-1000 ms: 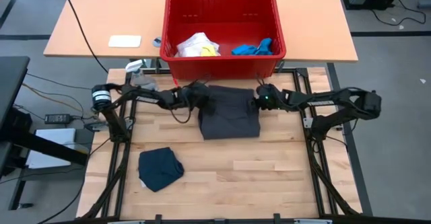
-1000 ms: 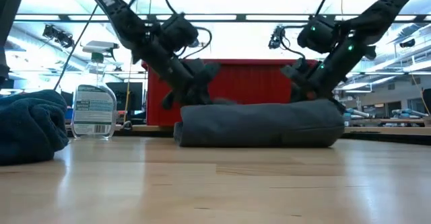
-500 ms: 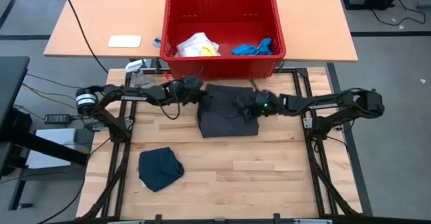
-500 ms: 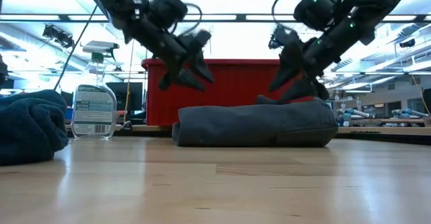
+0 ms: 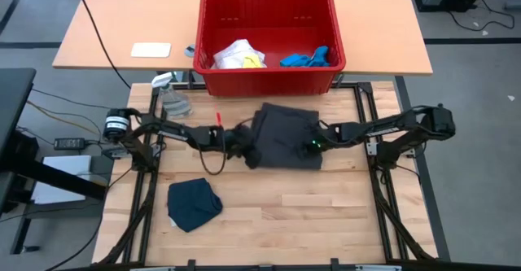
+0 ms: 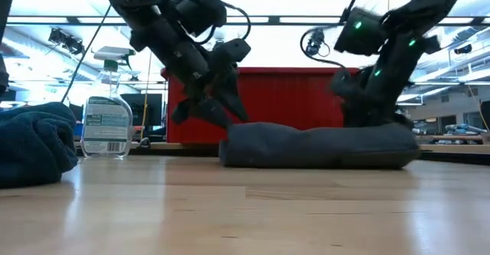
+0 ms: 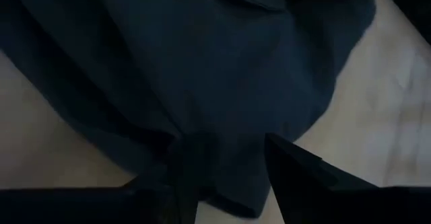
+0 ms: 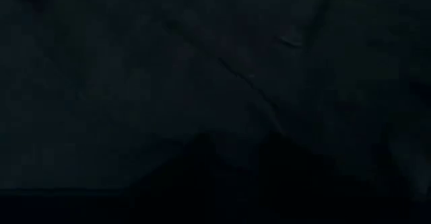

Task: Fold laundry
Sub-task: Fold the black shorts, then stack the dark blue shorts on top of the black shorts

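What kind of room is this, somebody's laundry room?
More likely a robotics lab or workshop: two arms mounted on a metal-framed wooden table, long ceiling strip lights, and benches with equipment behind the red basket.

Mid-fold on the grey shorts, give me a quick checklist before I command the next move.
1. Dark grey shorts on the table, in a compact bundle: ok.
2. Left tool at the shorts' left edge, fingers apart: ok.
3. Right tool on the shorts' right side; grip: cannot tell.
4. Navy piece lies apart, near the front left: ok.
5. Spray bottle stands clear of both arms: ok.
6. White-and-yellow cloth and blue piece wait in the red basket: ok.
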You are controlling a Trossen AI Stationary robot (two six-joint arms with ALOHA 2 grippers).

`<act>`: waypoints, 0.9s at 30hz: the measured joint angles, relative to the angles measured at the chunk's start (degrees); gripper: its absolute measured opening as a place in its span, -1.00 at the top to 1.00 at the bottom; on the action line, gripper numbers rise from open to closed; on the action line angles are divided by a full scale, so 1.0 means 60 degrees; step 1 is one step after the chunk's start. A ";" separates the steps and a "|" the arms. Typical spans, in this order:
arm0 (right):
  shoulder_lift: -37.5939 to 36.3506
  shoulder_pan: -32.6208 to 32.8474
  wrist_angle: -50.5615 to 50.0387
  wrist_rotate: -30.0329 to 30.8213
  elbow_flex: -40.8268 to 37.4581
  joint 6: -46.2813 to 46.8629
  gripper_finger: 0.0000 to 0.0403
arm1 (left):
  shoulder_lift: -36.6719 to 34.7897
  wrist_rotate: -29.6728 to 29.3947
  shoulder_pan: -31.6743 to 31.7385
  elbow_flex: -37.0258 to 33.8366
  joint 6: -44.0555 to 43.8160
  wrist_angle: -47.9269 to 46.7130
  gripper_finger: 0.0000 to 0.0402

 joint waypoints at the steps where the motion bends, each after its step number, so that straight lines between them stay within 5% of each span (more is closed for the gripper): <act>1: -0.0228 0.0208 -0.0066 -0.0359 -0.0009 -0.0036 0.18 | 0.0004 0.0003 -0.0189 -0.0003 -0.0178 -0.0065 0.19; 8: -0.2482 0.1387 0.0172 0.0063 -0.0003 0.0027 0.18 | -0.1321 0.0011 -0.1350 0.0008 -0.1602 -0.0611 0.19; 13: -0.2929 0.1642 0.0771 0.0190 -0.0003 -0.0768 0.18 | -0.2753 -0.0008 -0.2190 0.0004 -0.2746 -0.3887 0.19; 23: -0.0446 0.2611 0.5403 -0.0350 0.0010 -0.0784 0.18 | -0.4025 -0.0092 -0.4827 -0.0004 -0.5927 -0.6857 0.19; 27: 0.0852 0.2969 0.5779 -0.0360 0.0831 -0.0485 0.18 | -0.3927 -0.0098 -0.5330 -0.0073 -0.6055 -0.8051 0.19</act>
